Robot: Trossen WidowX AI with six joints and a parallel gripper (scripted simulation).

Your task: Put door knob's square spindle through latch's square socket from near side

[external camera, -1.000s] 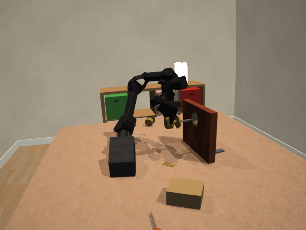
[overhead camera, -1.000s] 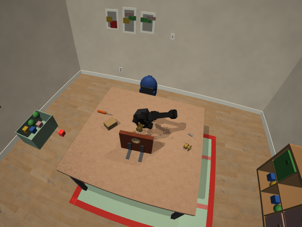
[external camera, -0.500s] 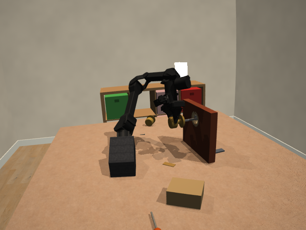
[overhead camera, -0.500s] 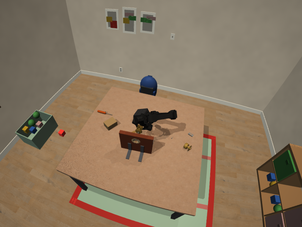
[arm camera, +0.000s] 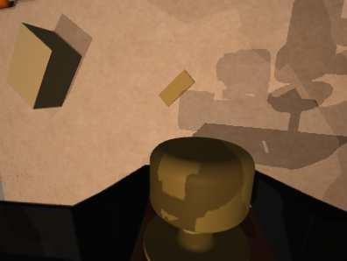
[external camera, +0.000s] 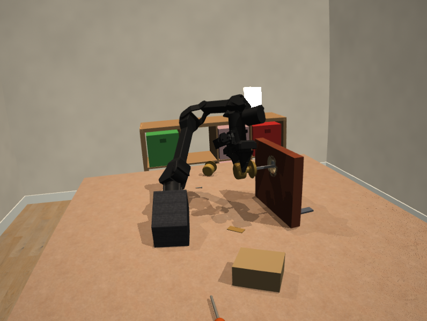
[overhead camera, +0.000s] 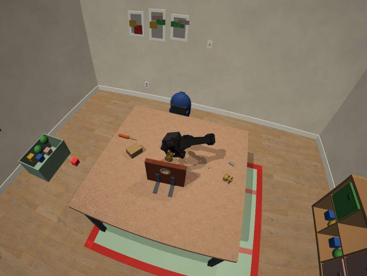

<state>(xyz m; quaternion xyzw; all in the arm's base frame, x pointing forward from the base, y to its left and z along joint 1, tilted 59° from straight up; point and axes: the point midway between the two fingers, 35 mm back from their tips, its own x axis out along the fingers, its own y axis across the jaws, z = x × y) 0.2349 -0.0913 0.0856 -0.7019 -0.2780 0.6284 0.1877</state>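
Observation:
The dark wooden door panel (overhead camera: pixel 178 176) (external camera: pixel 282 193) stands upright on the table, with a brass latch (overhead camera: pixel 164 170) (external camera: pixel 272 162) set in it. My gripper (external camera: pixel 242 169) (overhead camera: pixel 173 153) (arm camera: pixel 198 173) is shut on the brass door knob (external camera: pixel 238 170) (overhead camera: pixel 168 156) (arm camera: pixel 201 184), on the side of the panel that faces the robot. It holds the knob level at latch height. The grey square spindle (external camera: pixel 264 167) points at the panel and its tip reaches the latch's socket. The knob's round plate (external camera: pixel 252 168) stands well off the wood.
A second brass knob (overhead camera: pixel 227 177) (external camera: pixel 208 168) lies on the table. A tan box (overhead camera: pixel 133 149) (external camera: pixel 258 268) (arm camera: pixel 31 66), an orange screwdriver (overhead camera: pixel 124 136) (external camera: pixel 214 308), a small brass plate (external camera: pixel 236 228) (arm camera: pixel 176 88) and a grey plate (overhead camera: pixel 231 163) lie around. The robot base (external camera: pixel 170 217) stands beside the panel.

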